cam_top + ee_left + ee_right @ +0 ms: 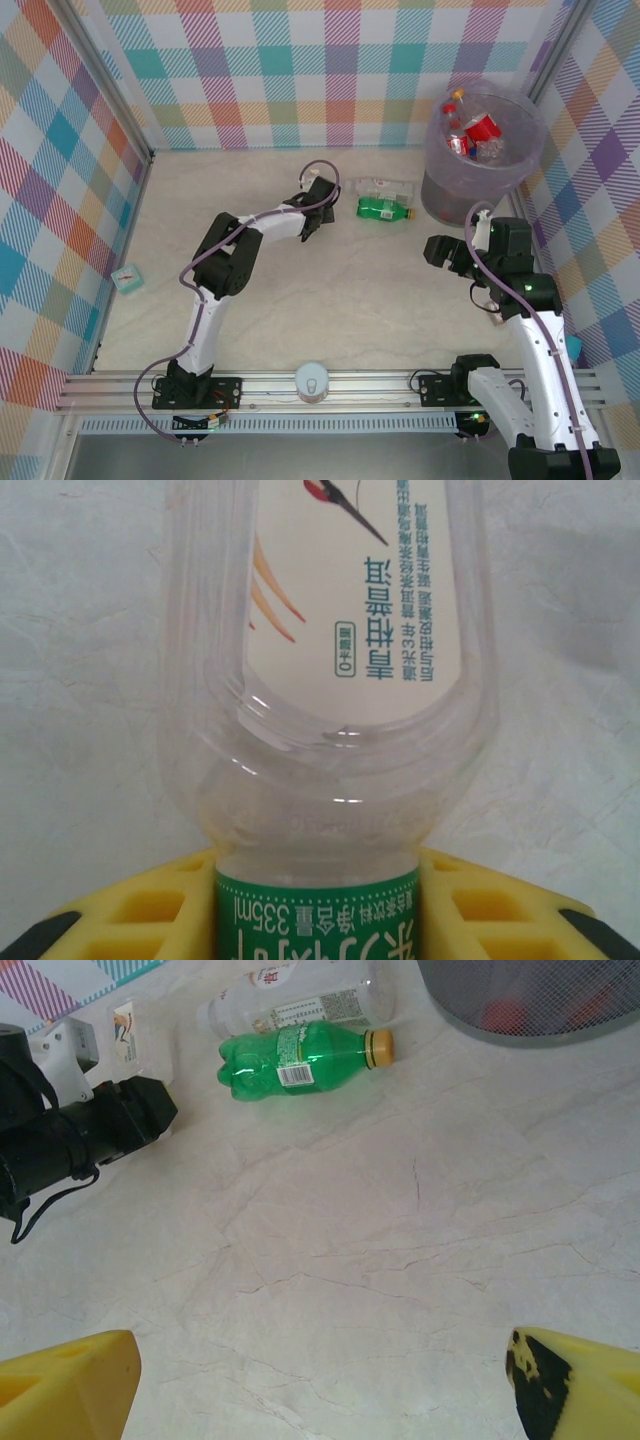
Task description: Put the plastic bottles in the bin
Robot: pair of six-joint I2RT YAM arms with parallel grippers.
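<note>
my left jaws grasp a clear bottle (330, 780) left of the bin (445, 195); a green bottle (300, 1058) lies nearer the bin; my right jaws are released.

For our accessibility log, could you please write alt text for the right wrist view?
A green bottle lies on the table, a clear bottle behind it, the bin top right. The right gripper is open, yellow fingers at bottom corners.
</note>
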